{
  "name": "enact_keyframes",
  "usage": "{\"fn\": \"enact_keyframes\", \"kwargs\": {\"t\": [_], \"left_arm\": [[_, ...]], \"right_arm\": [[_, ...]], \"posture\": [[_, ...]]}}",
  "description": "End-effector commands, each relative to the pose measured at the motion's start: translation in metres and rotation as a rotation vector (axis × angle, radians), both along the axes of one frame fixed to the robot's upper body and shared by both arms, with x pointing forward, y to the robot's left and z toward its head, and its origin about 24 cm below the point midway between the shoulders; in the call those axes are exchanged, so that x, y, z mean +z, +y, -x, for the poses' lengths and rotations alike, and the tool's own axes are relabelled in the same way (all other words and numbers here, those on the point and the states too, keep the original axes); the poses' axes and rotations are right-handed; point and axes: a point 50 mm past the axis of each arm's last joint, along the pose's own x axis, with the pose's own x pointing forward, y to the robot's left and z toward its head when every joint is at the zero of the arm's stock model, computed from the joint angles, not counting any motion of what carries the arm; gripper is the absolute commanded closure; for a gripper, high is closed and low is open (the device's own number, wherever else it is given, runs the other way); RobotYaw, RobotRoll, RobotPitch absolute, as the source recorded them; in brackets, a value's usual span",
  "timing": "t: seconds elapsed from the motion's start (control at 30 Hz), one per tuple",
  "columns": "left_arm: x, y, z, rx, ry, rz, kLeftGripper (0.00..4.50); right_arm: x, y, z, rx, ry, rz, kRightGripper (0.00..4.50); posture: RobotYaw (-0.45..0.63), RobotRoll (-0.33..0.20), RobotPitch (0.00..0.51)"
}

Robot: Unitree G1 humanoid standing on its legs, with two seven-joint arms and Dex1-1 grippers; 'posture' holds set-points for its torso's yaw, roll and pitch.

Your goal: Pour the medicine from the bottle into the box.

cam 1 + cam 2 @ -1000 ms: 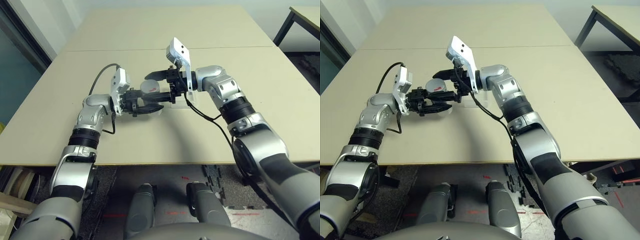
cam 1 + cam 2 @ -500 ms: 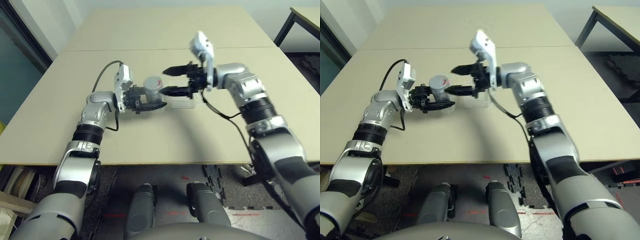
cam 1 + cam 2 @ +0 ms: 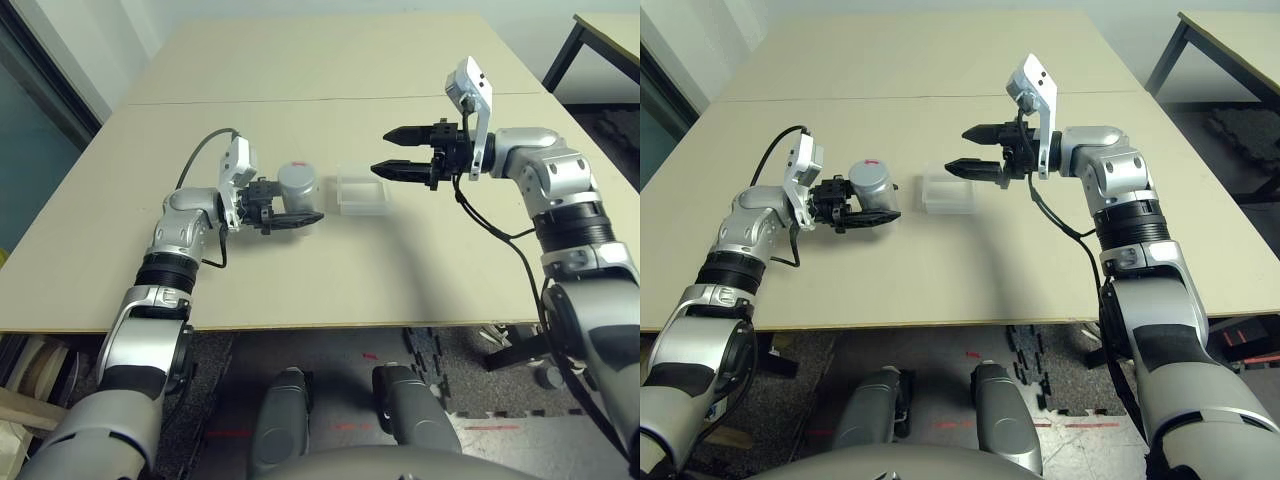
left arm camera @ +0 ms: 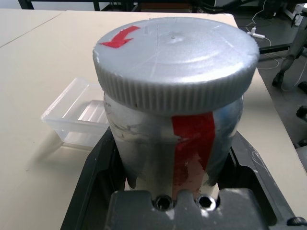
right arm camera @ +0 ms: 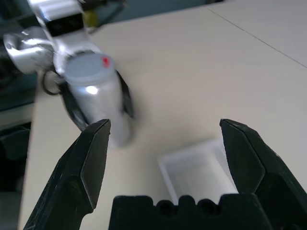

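Capped bottle (image 4: pixel 177 110) in the left pincer (image 3: pixel 291 203), beside the clear box (image 3: pixel 362 192)

The silvery bottle (image 4: pixel 158 139) has a ribbed grey round cap (image 4: pixel 175 64) on it, marked with a red arrow, and a red stripe down its label. It's upright, a little left of centre in the upper half of the frame. Just right of it, near the upper middle, the clear plastic box (image 3: pixel 949 192) sits open-topped on the table, small, shallow and round-cornered.
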Motion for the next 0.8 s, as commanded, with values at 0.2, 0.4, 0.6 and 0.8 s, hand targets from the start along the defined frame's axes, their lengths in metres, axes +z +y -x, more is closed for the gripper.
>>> {"fn": "enact_keyframes", "kwargs": {"t": [0.2, 0.4, 0.6, 0.8], "left_arm": [[0.001, -0.002, -0.002, -0.003, -0.005, -0.013, 1.81], [0.001, -0.003, -0.003, -0.001, -0.009, -0.010, 1.81], [0.002, -0.004, -0.003, -0.003, -0.013, -0.006, 1.81], [0.001, -0.004, -0.002, 0.000, -0.013, 0.000, 1.81]], "right_arm": [[0.011, 0.047, 0.016, 0.154, -0.017, 0.006, 0.00], [0.012, 0.071, 0.016, 0.184, -0.029, 0.029, 0.00], [0.012, 0.087, 0.012, 0.193, -0.057, 0.038, 0.00], [0.006, 0.097, 0.011, 0.211, -0.064, 0.053, 0.00]], "posture": [[-0.10, 0.000, 0.082], [-0.10, 0.000, 0.086], [-0.09, 0.000, 0.088], [-0.08, 0.000, 0.091]]}}
